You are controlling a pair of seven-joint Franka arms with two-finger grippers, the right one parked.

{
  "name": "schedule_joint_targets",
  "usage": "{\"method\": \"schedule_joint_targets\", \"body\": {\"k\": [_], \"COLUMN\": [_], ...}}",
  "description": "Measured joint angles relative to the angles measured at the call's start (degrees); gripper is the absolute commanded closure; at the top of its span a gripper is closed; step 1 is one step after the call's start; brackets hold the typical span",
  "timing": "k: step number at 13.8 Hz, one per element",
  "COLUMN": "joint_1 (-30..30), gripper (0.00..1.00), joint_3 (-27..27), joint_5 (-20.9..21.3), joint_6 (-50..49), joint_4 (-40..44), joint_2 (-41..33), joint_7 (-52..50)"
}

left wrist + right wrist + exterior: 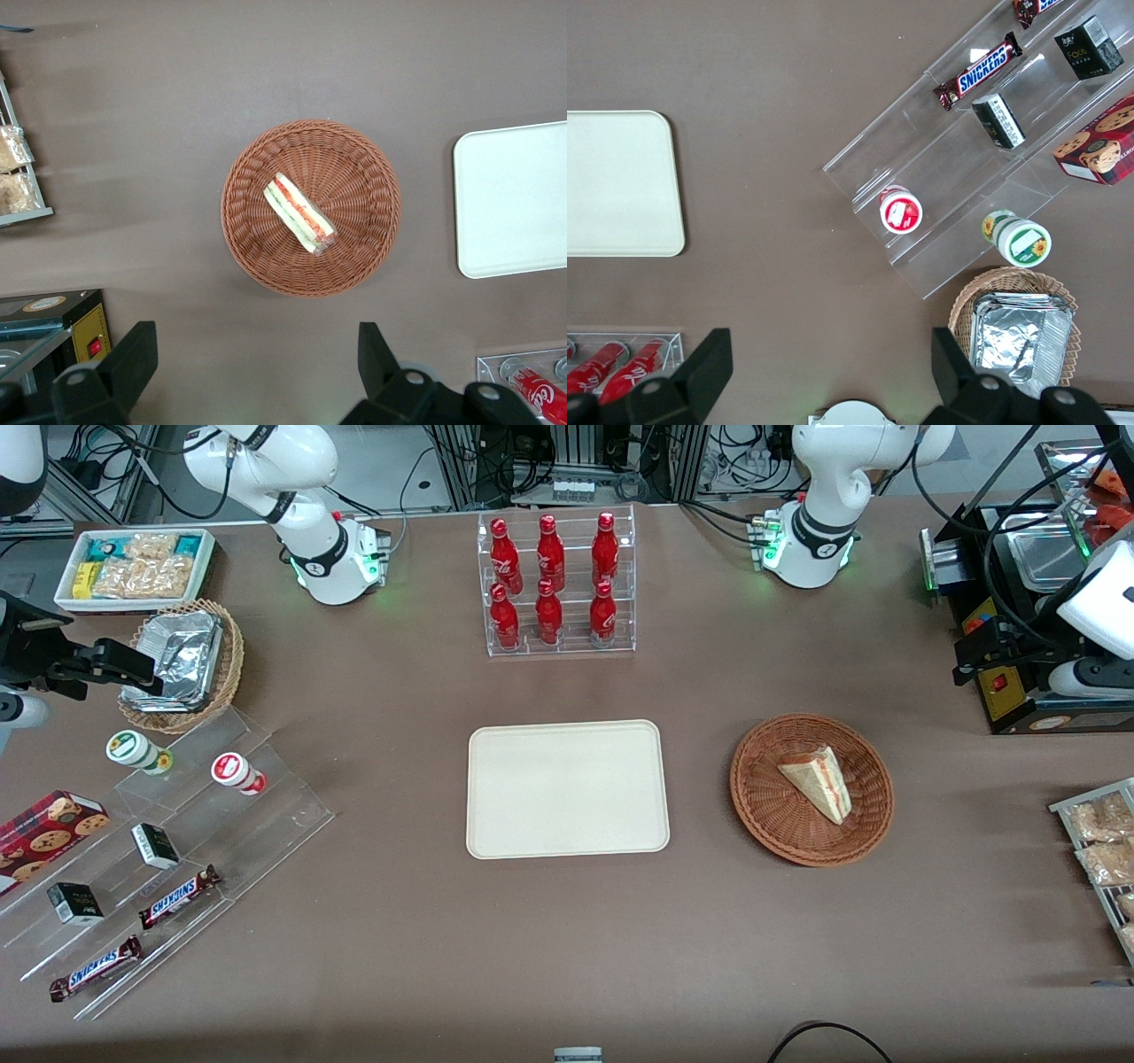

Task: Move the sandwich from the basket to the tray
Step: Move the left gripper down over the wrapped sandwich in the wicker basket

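sandwich point(300, 212) is lying soft and slippery-wrapped in the basket point(257, 248); gripper point(257, 363) is hanging above, open, best pinching its flat bread faces.

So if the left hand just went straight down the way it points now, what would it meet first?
Probably the sandwich in the basket. The hand, open, hangs high, and its midline seems to fall just off the rim, so it would likely miss the sandwich; depth is unclear.

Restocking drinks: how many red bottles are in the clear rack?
6 bottles in the rack, farther from the camera than the tray: three on the upper step, three on the lower. None looks hidden.
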Motion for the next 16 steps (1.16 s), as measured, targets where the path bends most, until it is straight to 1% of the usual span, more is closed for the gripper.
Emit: {"method": "schedule_joint_targets", "body": {"k": [5, 7, 9, 10, 14, 16], "joint_1": [0.4, 0.54, 0.58, 0.6, 0.6, 0.63], "gripper": [0.0, 0.0, 0.0, 0.0, 0.0, 0.0], "joint_3": [-2.0, -2.02, -2.09, -2.35, -4.42, -5.14], "joint_5": [1.57, 1.58, 1.58, 1.58, 1.59, 1.6], "joint_6": [0.1, 2.12, 9.62, 14.21, 29.93, 36.06], "joint_4": [-0.21, -2.19, -7.62, -11.07, -24.12, -29.58], "joint_2": [0.62, 1.75, 3.15, 3.8, 5.15, 5.16], "joint_7": [-0.31, -0.55, -2.08, -4.45, -19.24, -28.75]}}
